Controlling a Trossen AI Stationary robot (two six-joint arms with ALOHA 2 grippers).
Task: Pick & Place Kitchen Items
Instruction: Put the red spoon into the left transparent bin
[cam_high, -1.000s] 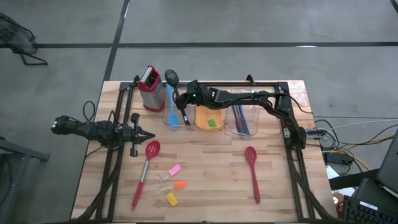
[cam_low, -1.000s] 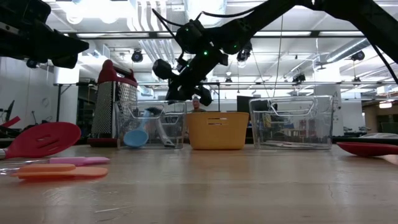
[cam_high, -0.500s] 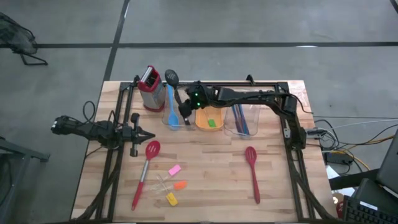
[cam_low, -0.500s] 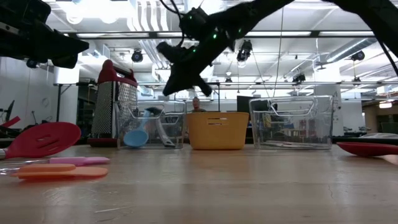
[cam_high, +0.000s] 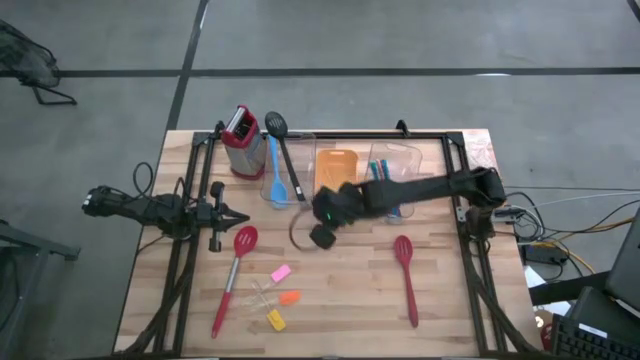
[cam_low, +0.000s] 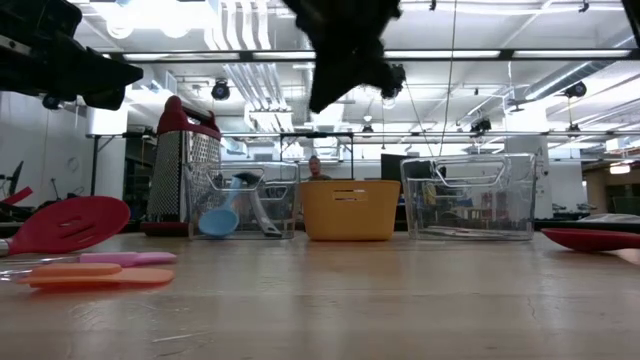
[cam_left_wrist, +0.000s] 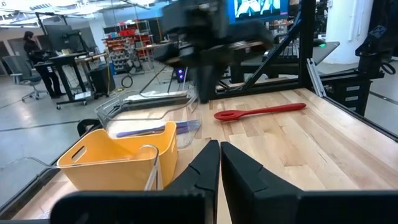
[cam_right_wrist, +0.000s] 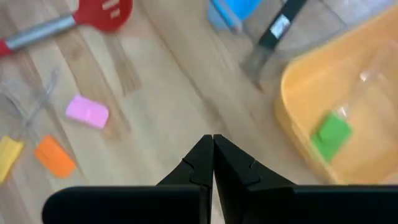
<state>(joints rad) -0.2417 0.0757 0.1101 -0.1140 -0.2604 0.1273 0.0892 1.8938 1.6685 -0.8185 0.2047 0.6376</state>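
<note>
The black spoon (cam_high: 284, 158) now stands in the left bin (cam_high: 283, 193) beside the blue spoon (cam_high: 272, 165); half a second ago the right gripper was directly over this bin. The green piece (cam_right_wrist: 330, 132) lies in the orange tray (cam_high: 336, 172), just right of that bin. Thin blue cutlery (cam_high: 386, 190) sits in the far bin (cam_high: 392, 180), beyond the tray.

The right gripper (cam_high: 322, 222) has since pulled back from above the bin to a point near the bin's front side, over bare table. Its fingers are pressed together and hold nothing. Judgement: the black spoon's placement is complete and the arm is free for another item.

Items not yet placed, relative to the left bin: the red slotted spoon (cam_high: 234, 274) lies near, to the front-left; the pink piece (cam_high: 281, 272), orange piece (cam_high: 289, 297) and yellow piece (cam_high: 276, 320) lie farther out in front; the red spoon (cam_high: 406, 275) lies well apart to the front-right.

The left gripper (cam_high: 232, 217) waits left of the bin, closed and empty.
</note>
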